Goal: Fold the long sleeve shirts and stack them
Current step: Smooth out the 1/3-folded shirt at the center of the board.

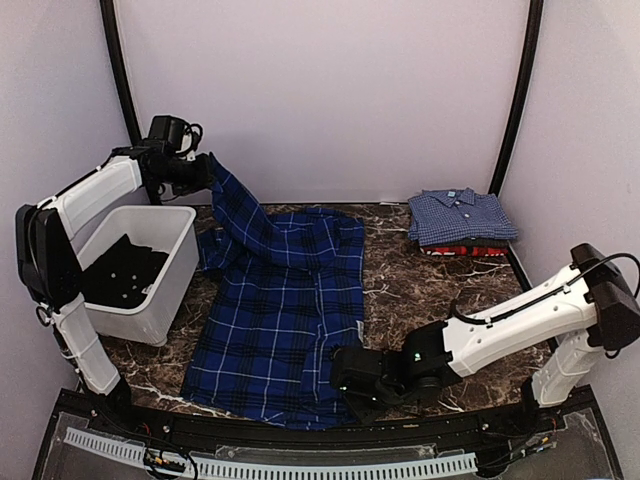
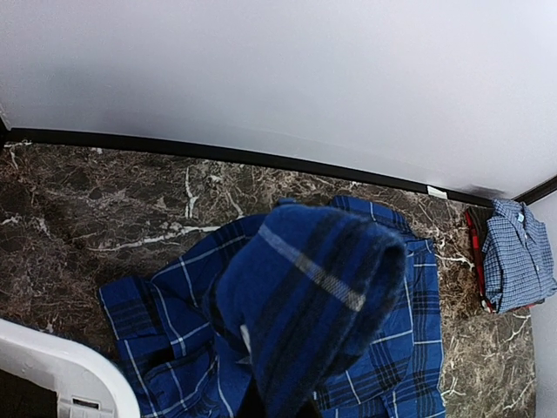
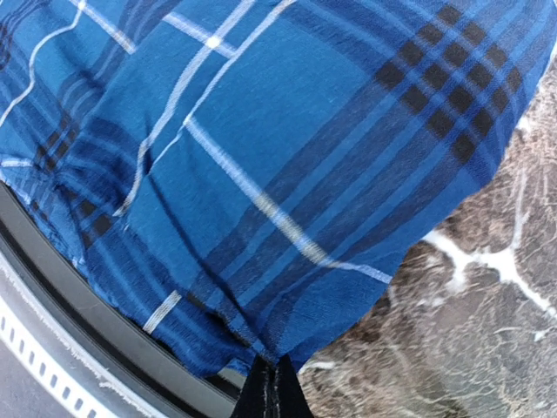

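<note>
The deep-blue plaid shirt (image 1: 280, 310) lies spread on the marble table (image 1: 400, 290). My left gripper (image 1: 203, 170) is shut on its sleeve and holds it raised at the back left; the sleeve (image 2: 305, 296) hangs down from the jaws. My right gripper (image 1: 345, 385) is shut on the shirt's near right hem corner (image 3: 278, 348), low at the table's front edge. The lighter blue fine-check shirt (image 1: 460, 215) lies folded on the folded red shirt (image 1: 465, 249) at the back right; the pair also shows in the left wrist view (image 2: 513, 257).
A white bin (image 1: 150, 285) holding dark cloth (image 1: 120, 270) stands at the left, close to the plaid shirt. The black front rail (image 1: 300, 430) runs along the near edge. Walls close in the back and sides.
</note>
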Action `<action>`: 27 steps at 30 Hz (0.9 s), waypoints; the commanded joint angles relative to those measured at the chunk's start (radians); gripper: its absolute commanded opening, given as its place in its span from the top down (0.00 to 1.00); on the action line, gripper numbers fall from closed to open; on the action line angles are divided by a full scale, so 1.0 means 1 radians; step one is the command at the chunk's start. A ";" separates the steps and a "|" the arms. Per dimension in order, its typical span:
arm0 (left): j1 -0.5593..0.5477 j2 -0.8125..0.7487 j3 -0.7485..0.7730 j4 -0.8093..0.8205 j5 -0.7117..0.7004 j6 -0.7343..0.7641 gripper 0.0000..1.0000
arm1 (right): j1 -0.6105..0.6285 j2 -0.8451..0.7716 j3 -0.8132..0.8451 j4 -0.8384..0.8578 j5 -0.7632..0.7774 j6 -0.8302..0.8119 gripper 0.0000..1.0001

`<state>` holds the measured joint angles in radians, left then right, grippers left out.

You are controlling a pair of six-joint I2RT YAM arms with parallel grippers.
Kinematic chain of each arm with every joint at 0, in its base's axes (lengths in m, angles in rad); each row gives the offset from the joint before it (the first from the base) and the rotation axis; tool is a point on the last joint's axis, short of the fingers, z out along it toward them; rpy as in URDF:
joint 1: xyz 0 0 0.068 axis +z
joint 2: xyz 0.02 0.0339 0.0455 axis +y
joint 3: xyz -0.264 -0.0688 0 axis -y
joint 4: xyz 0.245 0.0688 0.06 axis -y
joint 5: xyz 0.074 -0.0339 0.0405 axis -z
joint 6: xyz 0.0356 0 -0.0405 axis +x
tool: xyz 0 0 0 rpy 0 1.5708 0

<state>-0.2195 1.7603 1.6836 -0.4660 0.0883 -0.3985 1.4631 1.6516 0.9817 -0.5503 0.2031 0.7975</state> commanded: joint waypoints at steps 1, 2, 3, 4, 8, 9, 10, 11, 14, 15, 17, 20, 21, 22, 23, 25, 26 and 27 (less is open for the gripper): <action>0.004 0.011 0.022 -0.011 -0.014 0.014 1.00 | 0.042 0.006 -0.004 -0.010 0.002 0.009 1.00; 0.005 0.013 0.028 -0.015 -0.018 0.015 1.00 | 0.046 0.007 -0.017 -0.001 -0.009 0.015 1.00; 0.005 0.016 0.030 -0.016 -0.020 0.016 1.00 | 0.048 0.007 -0.031 0.010 -0.020 0.019 1.00; 0.006 0.018 0.034 -0.018 -0.024 0.016 1.00 | 0.049 0.008 -0.044 0.023 -0.029 0.022 1.00; 0.006 0.023 0.050 -0.017 -0.015 0.010 1.00 | 0.048 0.025 -0.058 0.033 -0.033 0.021 1.00; 0.006 0.024 0.055 -0.015 -0.010 0.009 1.00 | 0.049 0.028 -0.047 0.025 -0.028 0.018 1.00; 0.005 0.024 0.064 -0.009 0.002 0.010 1.00 | 0.049 0.026 -0.040 0.021 -0.022 0.014 0.98; 0.005 0.022 0.069 -0.004 0.008 0.011 1.00 | 0.048 0.022 -0.035 0.021 -0.020 0.009 0.94; 0.006 0.006 0.089 0.034 0.043 0.016 1.00 | 0.041 0.003 -0.027 0.024 -0.023 -0.005 0.82; 0.006 0.002 0.091 0.043 0.049 0.016 1.00 | 0.036 -0.006 -0.024 0.023 -0.026 -0.008 0.79; 0.006 -0.005 0.103 0.061 0.061 0.018 1.00 | 0.023 -0.029 -0.011 0.014 -0.035 -0.019 0.71; 0.006 0.000 0.129 0.060 0.064 0.025 1.00 | -0.014 -0.085 0.026 -0.009 -0.037 -0.049 0.68; 0.006 0.003 0.135 0.055 0.064 0.027 1.00 | -0.032 -0.101 0.045 -0.017 -0.037 -0.060 0.68; 0.006 0.002 0.136 0.054 0.065 0.027 1.00 | -0.058 -0.116 0.059 -0.016 -0.042 -0.073 0.68; 0.006 0.000 0.134 0.052 0.063 0.027 1.00 | -0.084 -0.129 0.068 -0.003 -0.049 -0.088 0.68; 0.006 -0.006 0.131 0.056 0.059 0.027 1.00 | -0.153 -0.140 0.080 0.046 -0.073 -0.108 0.70; 0.006 -0.008 0.130 0.057 0.056 0.027 1.00 | -0.193 -0.136 0.082 0.077 -0.100 -0.111 0.71; 0.006 -0.010 0.133 0.059 0.051 0.028 1.00 | -0.238 -0.126 0.086 0.112 -0.142 -0.109 0.74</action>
<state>-0.2192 1.8023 1.7908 -0.4301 0.1406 -0.3912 1.3483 1.5349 1.0367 -0.5396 0.1364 0.7258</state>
